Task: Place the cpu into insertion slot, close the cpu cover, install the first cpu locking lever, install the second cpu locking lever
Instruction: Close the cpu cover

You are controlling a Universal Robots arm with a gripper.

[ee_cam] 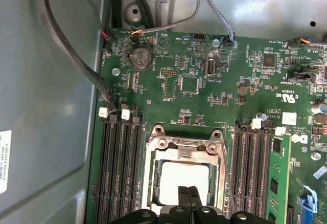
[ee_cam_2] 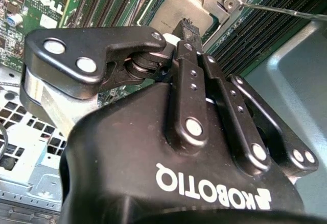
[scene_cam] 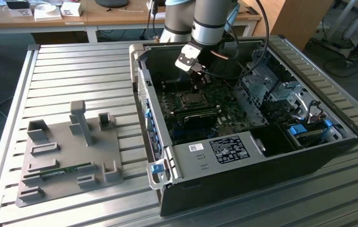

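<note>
The cpu (ee_cam: 173, 175) lies flat in the insertion slot (scene_cam: 191, 98) on the green motherboard (ee_cam: 194, 81), its silvery top showing through the window of the cpu cover (ee_cam: 181, 143). The cover lies down over it. My gripper (ee_cam: 188, 196) hangs just above the chip's near edge with its two fingers pressed together and nothing between them. In the second wrist view the gripper (ee_cam_2: 186, 25) points at the cpu (ee_cam_2: 179, 9), and a thin metal locking lever (ee_cam_2: 286, 8) runs out from the cover's corner. In the exterior view the gripper (scene_cam: 197, 87) reaches down into the case.
The open computer case (scene_cam: 248, 151) walls in the board. Black memory slots (ee_cam: 120, 168) flank the socket and a green memory stick (ee_cam: 278, 178) stands beside them. Cables (ee_cam: 76, 45) run along the case wall. A grey fixture tray (scene_cam: 71, 151) sits at the exterior view's left.
</note>
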